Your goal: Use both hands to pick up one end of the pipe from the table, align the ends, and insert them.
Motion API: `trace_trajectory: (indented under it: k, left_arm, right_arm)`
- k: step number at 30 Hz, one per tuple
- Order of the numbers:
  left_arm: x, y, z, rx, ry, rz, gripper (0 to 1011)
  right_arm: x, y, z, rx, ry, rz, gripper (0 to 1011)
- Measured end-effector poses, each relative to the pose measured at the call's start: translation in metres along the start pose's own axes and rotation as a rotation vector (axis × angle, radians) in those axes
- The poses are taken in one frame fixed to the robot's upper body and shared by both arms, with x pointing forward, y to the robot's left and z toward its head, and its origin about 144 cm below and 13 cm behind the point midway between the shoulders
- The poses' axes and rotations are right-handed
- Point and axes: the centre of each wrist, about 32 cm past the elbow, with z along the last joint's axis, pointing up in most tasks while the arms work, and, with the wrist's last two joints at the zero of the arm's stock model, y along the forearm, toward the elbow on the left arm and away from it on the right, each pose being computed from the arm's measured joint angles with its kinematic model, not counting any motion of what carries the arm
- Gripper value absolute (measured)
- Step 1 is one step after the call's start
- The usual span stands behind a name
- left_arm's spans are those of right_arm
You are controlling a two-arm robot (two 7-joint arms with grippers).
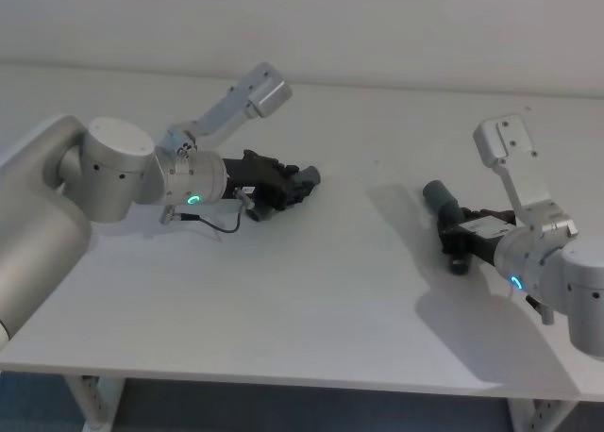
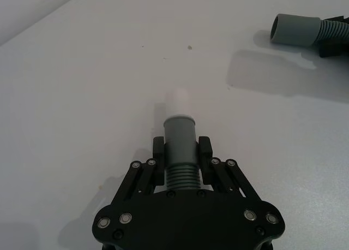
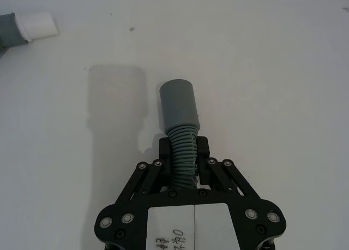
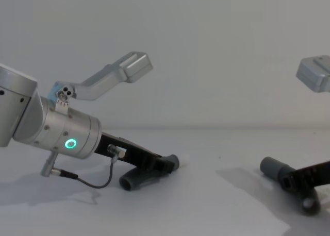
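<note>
Plain pale wall (image 1: 377, 26) behind. The broad white bench (image 1: 311, 309) carries only the 2 pipe halves, well apart. Left end effector (image 2: 181, 149), on the robot's left side, is clamped on the ribbed neck of the spigot piece (image 2: 179, 134), whitish tip (image 2: 176, 101) pointing out twd the right. Right end effector (image 3: 184, 150) is likewise clamped on the ribbed neck of the socket piece (image 3: 178, 105), socket mouth (image 2: 279, 27) facing fwd-left. The axes aren't in line yet, so both prob. need turning inward before the gap is closed.

White table (image 1: 311, 338) before a pale wall (image 1: 377, 26)
Below the table's near edge, bluish floor (image 1: 283, 408) and a white leg (image 1: 94, 404) show.
</note>
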Motion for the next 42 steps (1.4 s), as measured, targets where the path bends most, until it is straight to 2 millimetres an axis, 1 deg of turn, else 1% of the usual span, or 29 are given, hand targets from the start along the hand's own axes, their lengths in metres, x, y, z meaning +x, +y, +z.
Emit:
trace_trajectory:
  k: [12,22,25,31,34,42]
  left_arm:
    - [0.0,0.001,0.003,0.01,-0.017,0.008,348]
    - [0.0,0.012,0.018,0.017,-0.076,0.038,348]
    - [0.002,0.017,0.025,0.016,-0.107,0.043,348]
    - [0.005,0.023,0.034,0.011,-0.151,0.031,348]
    - [0.008,0.025,0.039,0.006,-0.18,0.015,348]
    - [0.017,0.031,0.049,-0.012,-0.261,-0.049,348]
  right_arm:
    - [0.003,-0.002,-0.001,0.034,0.01,-0.003,260]
    - [0.012,-0.009,-0.003,0.119,0.022,0.009,260]
    - [0.017,-0.012,-0.004,0.152,0.021,0.019,260]
    - [0.031,-0.017,-0.007,0.222,0.006,0.06,260]
    - [0.035,-0.019,-0.009,0.242,-0.003,0.079,260]
    - [0.056,-0.023,-0.014,0.298,-0.052,0.164,260]
